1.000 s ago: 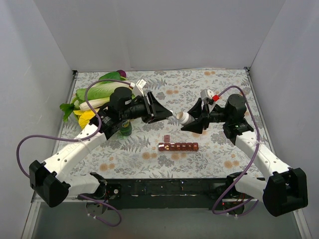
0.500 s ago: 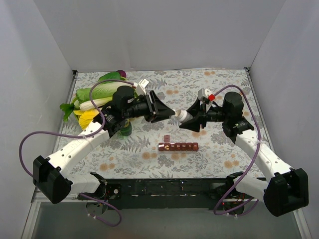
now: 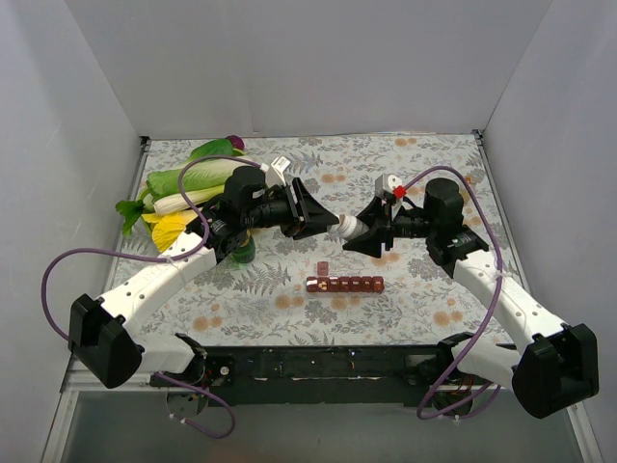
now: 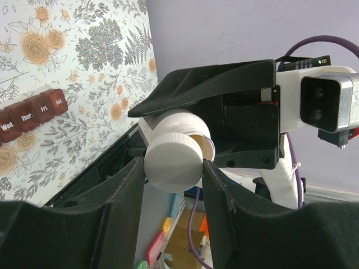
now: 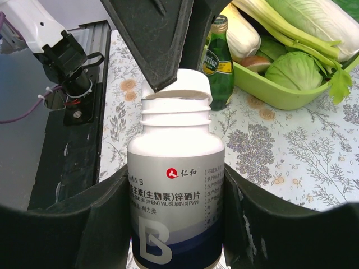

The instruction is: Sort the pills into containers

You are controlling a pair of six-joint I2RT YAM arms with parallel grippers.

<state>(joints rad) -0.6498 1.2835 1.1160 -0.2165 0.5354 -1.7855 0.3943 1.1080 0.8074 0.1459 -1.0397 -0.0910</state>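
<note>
White plastic sits at the middle of the scene: a pill bottle [image 5: 175, 162] is held roughly level off the flowered worktop [image 3: 424, 164], above its centre. Its blue-banded label is turned toward the right wrist camera. The right jaws are clenched on the bottle's body, one finger on each side of the label. The bottle's cap [image 4: 173, 159] points left, and the left jaws are clamped on it, a finger pressed to either side of its rim. In the right wrist view, bare thread rings of the neck show below the cap. The cap is free of the neck. The left arm [image 3: 154, 275] and the right arm [image 3: 501, 299] reach in from their own sides and meet nose to nose at the bottle.

The containers [image 3: 344, 284], a dark red-brown strip of small lidded boxes, lie flat on the worktop just on the near side of the bottle, running left to right. One lid close to the strip's left end is folded back open, and the rest look shut. The left wrist view catches lids marked Wed, Thur, Fri and Sat.

A dark green glass bottle [image 3: 243, 251] stands upright to the left of the strip, beside the left arm. Just beyond it, toward the far left corner, a green tray [image 5: 280, 92] holds leafy vegetables [image 3: 193, 178] and a round cabbage [image 5: 294, 70].
</note>
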